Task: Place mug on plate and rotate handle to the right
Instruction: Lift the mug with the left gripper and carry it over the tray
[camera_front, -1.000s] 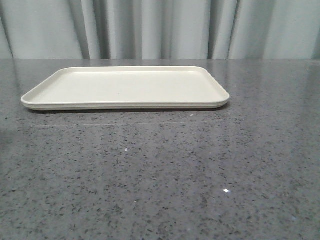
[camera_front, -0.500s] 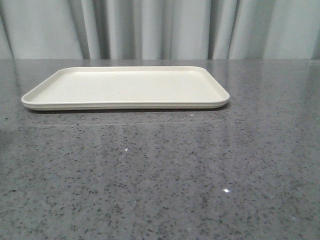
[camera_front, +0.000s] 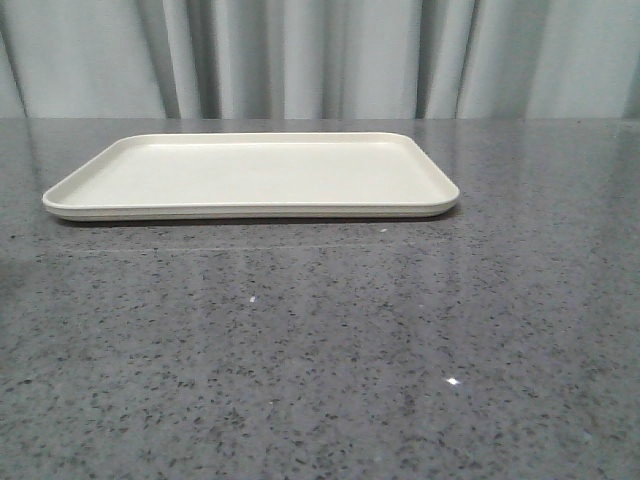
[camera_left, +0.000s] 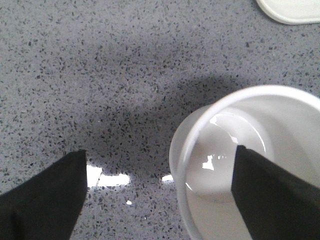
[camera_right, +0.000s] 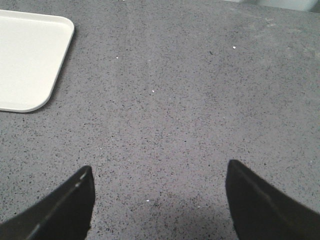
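The left hand (camera_left: 159, 172) is open around the mug's (camera_left: 235, 135) rim. The right hand (camera_right: 159, 192) is open over the bench (camera_front: 320, 350), the plate (camera_right: 30, 60) at ten o'clock.

The counter (camera_front: 330, 340) is dark grey stone with many small black and white specks, and it is glossy, with a few bright points of reflected light. Behind its far edge hangs a pale grey curtain (camera_front: 320, 55) in vertical folds, across the whole width.
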